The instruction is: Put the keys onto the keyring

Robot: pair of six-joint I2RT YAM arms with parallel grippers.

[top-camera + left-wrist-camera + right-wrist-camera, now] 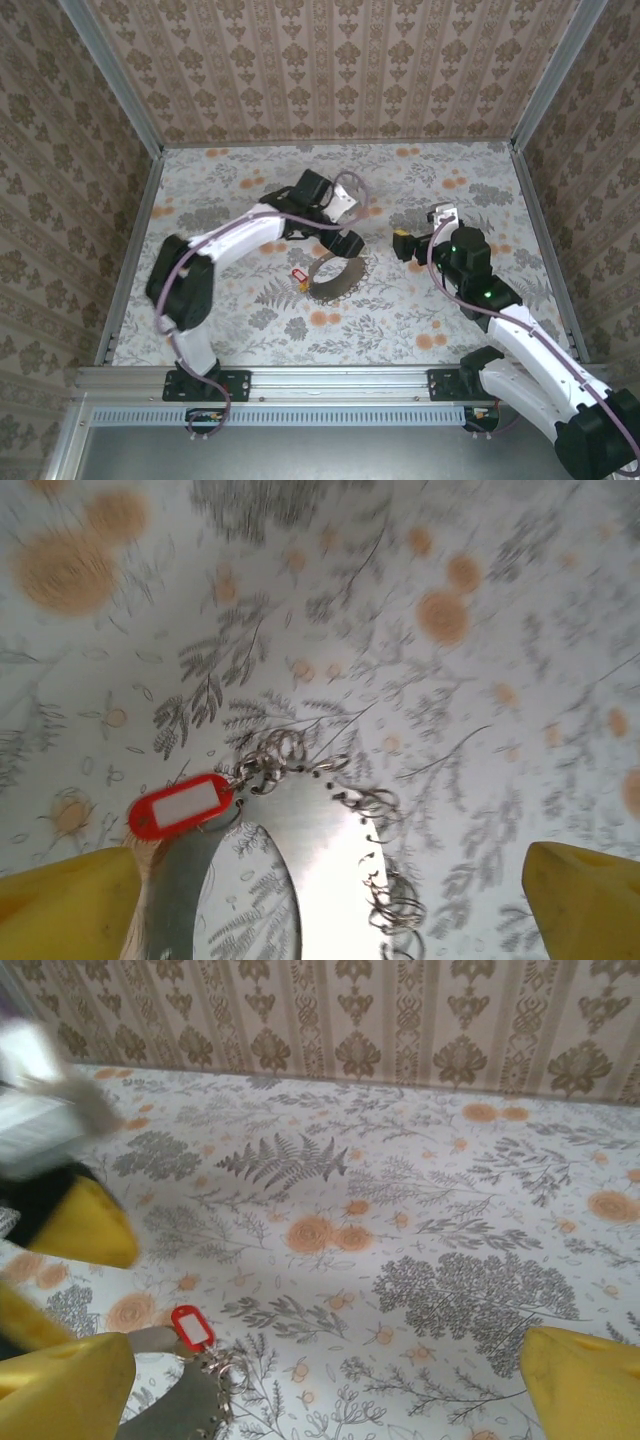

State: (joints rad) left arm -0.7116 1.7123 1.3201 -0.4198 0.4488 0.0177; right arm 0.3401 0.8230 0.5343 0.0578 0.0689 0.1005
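Observation:
The keyring (338, 278) is a broad silvery band loop lying on the patterned table, with small wire rings along its rim (330, 830). One of the keys (180, 806), with a red plastic head and a white label, lies against the band's rim among those wire rings (297, 277) (190, 1327). My left gripper (342, 244) hovers over the loop, open; its yellow fingertips (60, 900) stand wide apart on either side of the band, gripping nothing (320, 905). My right gripper (405, 243) is open and empty to the right of the loop (320, 1390).
The floral table surface (420, 310) is fenced by metal rails and patterned walls. In the right wrist view a yellow finger of the left gripper (85, 1225) sits at the left, above the key. Bare table lies to the right and behind.

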